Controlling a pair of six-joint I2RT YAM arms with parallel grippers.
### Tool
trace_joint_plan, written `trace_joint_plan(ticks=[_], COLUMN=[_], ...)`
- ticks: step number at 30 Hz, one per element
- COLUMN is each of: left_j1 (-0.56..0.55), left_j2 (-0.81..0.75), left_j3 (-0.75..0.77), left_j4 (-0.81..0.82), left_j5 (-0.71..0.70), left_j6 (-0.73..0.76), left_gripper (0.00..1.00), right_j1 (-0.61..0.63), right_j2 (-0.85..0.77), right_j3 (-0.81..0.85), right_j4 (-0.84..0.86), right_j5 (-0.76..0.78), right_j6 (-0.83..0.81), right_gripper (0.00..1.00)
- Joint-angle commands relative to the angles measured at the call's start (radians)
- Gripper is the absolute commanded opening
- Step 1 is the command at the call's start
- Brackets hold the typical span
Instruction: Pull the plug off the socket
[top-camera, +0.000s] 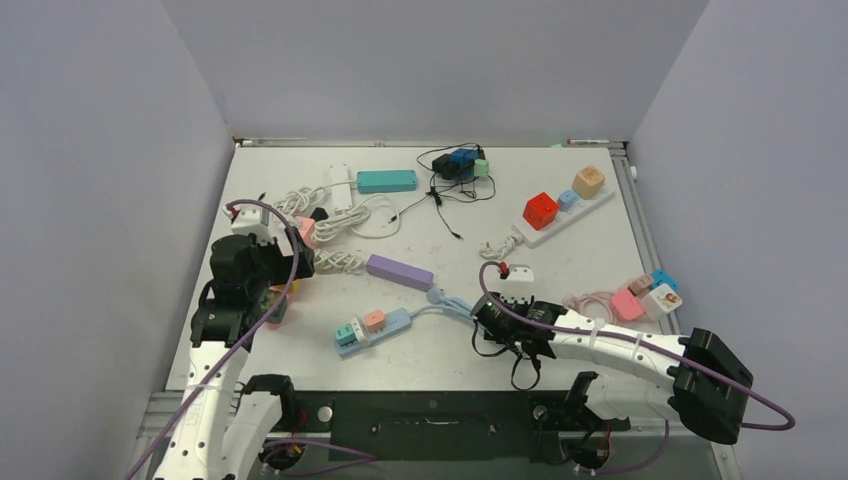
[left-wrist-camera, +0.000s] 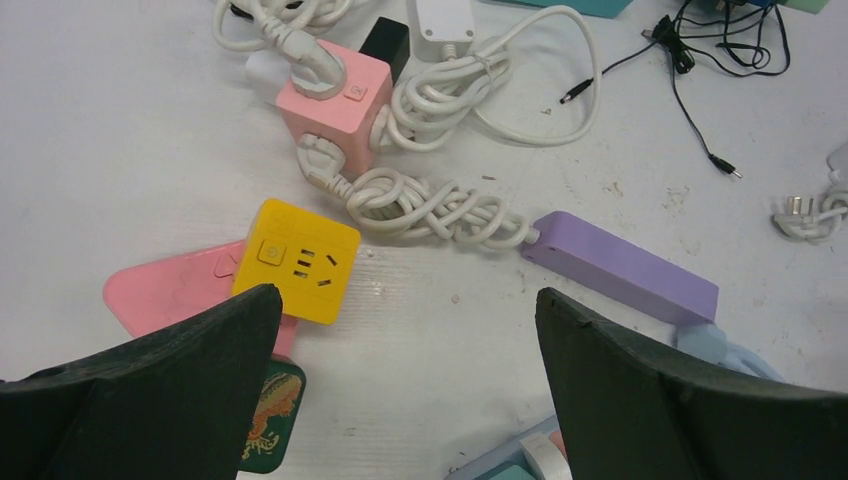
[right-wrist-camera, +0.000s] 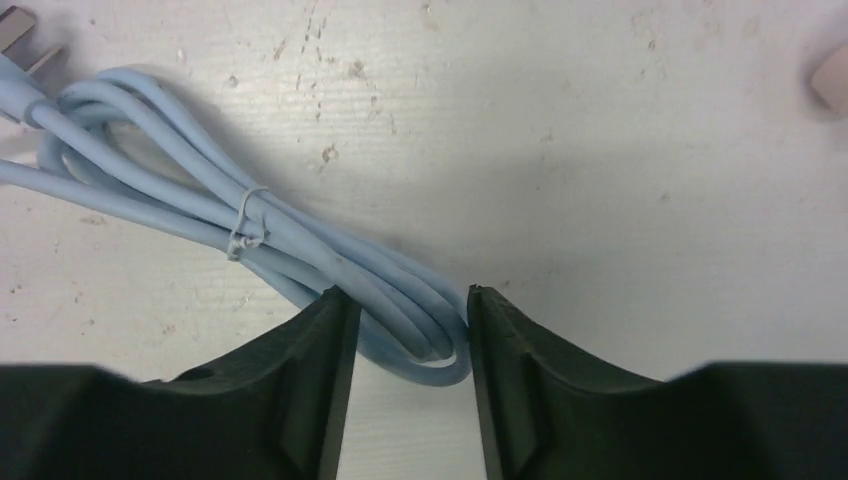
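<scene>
The light-blue power strip (top-camera: 385, 325) lies near the table's front middle. A teal plug (top-camera: 347, 333) and a salmon plug (top-camera: 374, 319) sit in it. Its coiled light-blue cord (top-camera: 452, 305) runs right; it also shows in the right wrist view (right-wrist-camera: 300, 235). My right gripper (top-camera: 487, 318) is down at the coil's end, and its jaws (right-wrist-camera: 405, 295) are partly open and closing around the cord loop. My left gripper (top-camera: 265, 285) hovers wide open and empty (left-wrist-camera: 405, 300). It is above bare table between a yellow cube socket (left-wrist-camera: 297, 260) and the lilac strip (left-wrist-camera: 620, 265). The strip's corner (left-wrist-camera: 525, 455) shows at the bottom edge.
A pink cube socket (left-wrist-camera: 335, 100) with tangled white cords (left-wrist-camera: 430, 205) lies beyond the left gripper. A flat pink piece (left-wrist-camera: 165, 290) lies by the yellow cube. A teal strip (top-camera: 386, 181), black cables (top-camera: 450, 185), a white strip with coloured cubes (top-camera: 565, 210) and pink adapters (top-camera: 640, 295) lie farther off.
</scene>
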Motion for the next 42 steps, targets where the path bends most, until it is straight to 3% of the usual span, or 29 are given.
trace_joint_plan(ticks=[1, 4, 11, 15, 17, 24, 28, 34, 42], left_j1=[-0.025, -0.056, -0.155, -0.221, -0.251, -0.334, -0.362, -0.474, -0.585], left_j2=[0.005, 0.011, 0.048, 0.047, 0.029, -0.035, 0.029, 0.050, 0.090], left_j3=[0.007, 0.000, -0.011, -0.032, -0.069, -0.115, -0.143, -0.247, -0.300], left_j4=[0.060, 0.079, 0.113, 0.148, 0.176, 0.191, 0.216, 0.314, 0.367], left_j5=[0.090, 0.156, 0.340, 0.397, 0.398, 0.257, 0.223, 0.126, 0.088], left_j6=[0.027, 0.038, 0.038, -0.042, -0.120, -0.203, -0.280, -0.348, -0.382], left_gripper=[0.96, 0.96, 0.96, 0.96, 0.96, 0.96, 0.96, 0.96, 0.96], right_j1=[-0.083, -0.141, -0.160, -0.194, -0.225, -0.251, -0.249, -0.243, -0.168], right_j2=[0.006, 0.029, 0.214, 0.319, 0.348, 0.336, 0.267, 0.187, 0.153], right_j3=[0.001, 0.025, 0.133, 0.179, 0.206, 0.285, 0.302, 0.283, 0.156], right_j4=[0.172, 0.262, 0.544, 0.684, 0.722, 0.681, 0.568, 0.415, 0.545], right_j5=[0.077, 0.104, 0.240, 0.276, 0.246, 0.196, 0.148, -0.006, -0.184], right_j6=[-0.155, -0.278, -0.572, -0.678, -0.679, -0.621, -0.626, -0.473, -0.204], right_gripper=[0.33, 0.22, 0.17, 0.19, 0.28, 0.80, 0.98, 0.93, 0.90])
